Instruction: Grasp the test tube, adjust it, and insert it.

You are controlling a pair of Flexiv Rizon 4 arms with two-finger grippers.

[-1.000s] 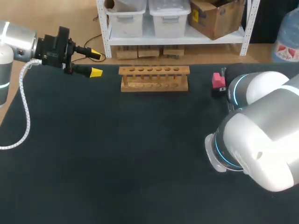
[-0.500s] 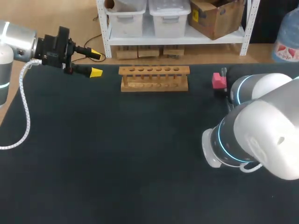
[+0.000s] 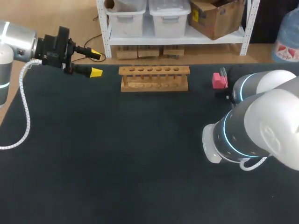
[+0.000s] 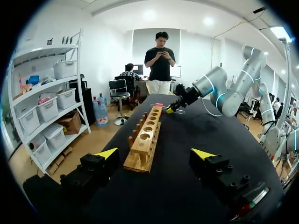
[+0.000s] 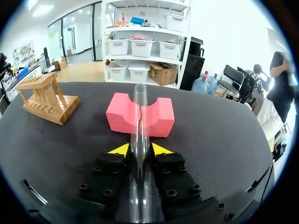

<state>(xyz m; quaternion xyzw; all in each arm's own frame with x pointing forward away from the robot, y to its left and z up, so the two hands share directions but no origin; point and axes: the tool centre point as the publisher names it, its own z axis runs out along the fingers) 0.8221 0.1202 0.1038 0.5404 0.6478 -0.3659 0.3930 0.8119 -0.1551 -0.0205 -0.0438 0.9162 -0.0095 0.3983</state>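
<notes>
right jaws pinch test tube (image 5: pixel 139 119), long axis straight out, open end ahead | rack (image 5: pixel 46 99) ahead-left, well apart | left jaws spread, empty, facing rack end

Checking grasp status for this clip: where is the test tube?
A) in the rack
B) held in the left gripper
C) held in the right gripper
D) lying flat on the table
C: the right wrist view shows the tube between the yellow tips of the right gripper, both touching it; the left gripper is open and empty.
</notes>
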